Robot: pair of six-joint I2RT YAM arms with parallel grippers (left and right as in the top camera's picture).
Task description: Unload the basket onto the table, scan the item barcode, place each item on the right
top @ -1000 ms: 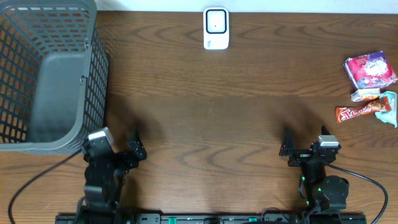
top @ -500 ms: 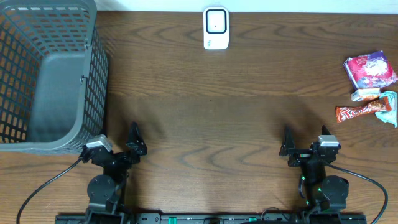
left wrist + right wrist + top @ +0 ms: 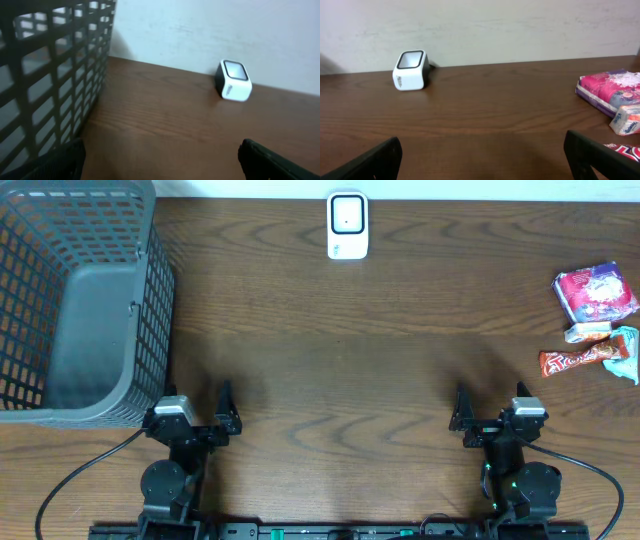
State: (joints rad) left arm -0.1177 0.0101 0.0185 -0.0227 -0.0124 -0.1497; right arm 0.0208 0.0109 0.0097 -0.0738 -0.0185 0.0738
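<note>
Where the items lie: a pink packet (image 3: 596, 293) sits at the far right edge of the table (image 3: 330, 360). On its near side are a small pale packet (image 3: 587, 332), a red bar (image 3: 572, 362) and a teal wrapper (image 3: 626, 352), bunched close together.
Barcode: not legible in any view.
Scanner (image 3: 347, 225): a white box with a dark window, at the middle of the back edge, well apart from the snacks.
Right gripper (image 3: 490, 418): near the front edge, right of centre, well apart from the packets. Jaws are spread wide with nothing between them; dark fingertips (image 3: 600, 157) sit at the lower corners of the wrist view.
Left gripper (image 3: 198, 418): near the front edge, just beside the basket's near corner. Jaws are spread wide and hold nothing.
Basket (image 3: 160, 300): grey mesh, at the far left.
Surface: dark brown wood grain with a dull finish.
Room: a plain white wall (image 3: 520, 25) rises directly behind the back edge.
</note>
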